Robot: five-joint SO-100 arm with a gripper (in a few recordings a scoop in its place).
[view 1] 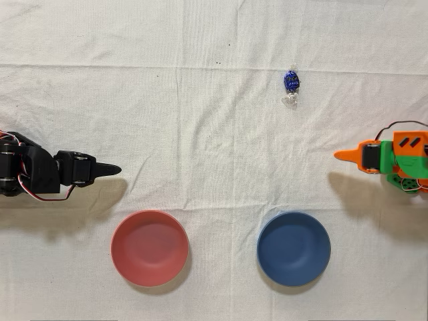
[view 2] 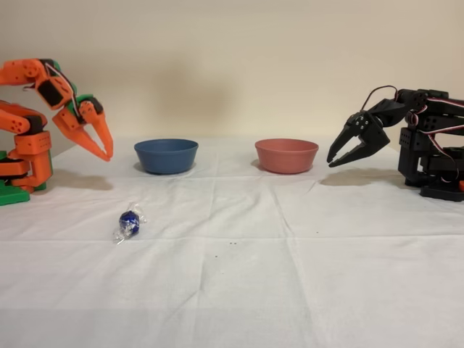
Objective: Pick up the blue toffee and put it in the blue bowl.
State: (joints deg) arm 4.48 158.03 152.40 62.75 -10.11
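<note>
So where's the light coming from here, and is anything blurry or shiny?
In the overhead view, soft shadows fall below the blue bowl, the pink-red bowl and the orange arm's pincer, so the light seems to come from the picture's top side. In the fixed view, the blue toffee glints on its foil; the picture looks slightly soft overall, with no harsh glare.

orange plastic five-joint arm (view 2: pixel 32 109): blocky orange printed links, black servo bodies at the joints, green base parts, thin dark cable looped above; tapered orange two-finger gripper (view 2: pixel 105 152).
</note>
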